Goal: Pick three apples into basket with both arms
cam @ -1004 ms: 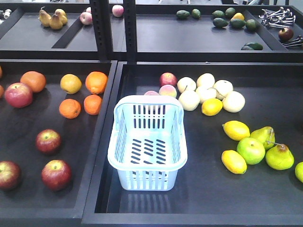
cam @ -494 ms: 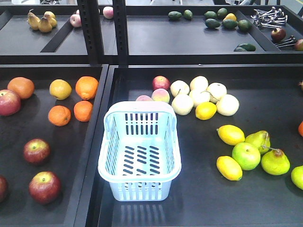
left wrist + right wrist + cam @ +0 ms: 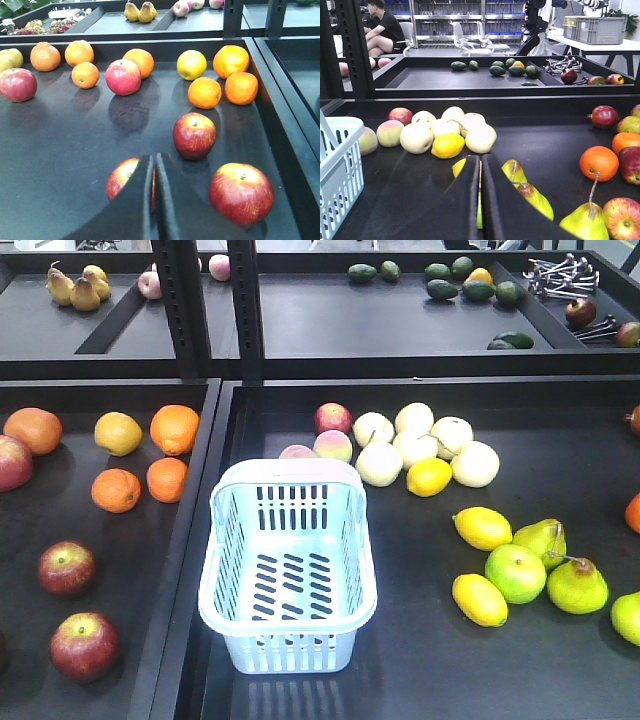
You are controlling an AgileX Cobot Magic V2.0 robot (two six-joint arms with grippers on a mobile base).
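**Three apples [image 3: 194, 135] left, one basket [image 3: 366, 570] right**

The left gripper [image 3: 154, 160] and the right gripper [image 3: 480, 161] both have their jaws pressed together. Just past the left one sit the three apples. Two are stem up. The third is half hidden and seems likewise. The basket stands mouth up in the neighbouring tray [image 3: 430, 640], its long axis running near to far.

Left wrist view: one apple [image 3: 119, 179] half hidden behind left gripper [image 3: 153, 159]; gripper body cut off by bottom edge. Right wrist view: lemon [image 3: 460, 167] largely masked by right gripper [image 3: 480, 160]; basket [image 3: 340, 165] cropped by left edge; pear [image 3: 585, 226] clipped at bottom edge. Front view: peach [image 3: 297, 452] part-covered by basket rim; pink-red apple [image 3: 10, 462] cut by left edge.
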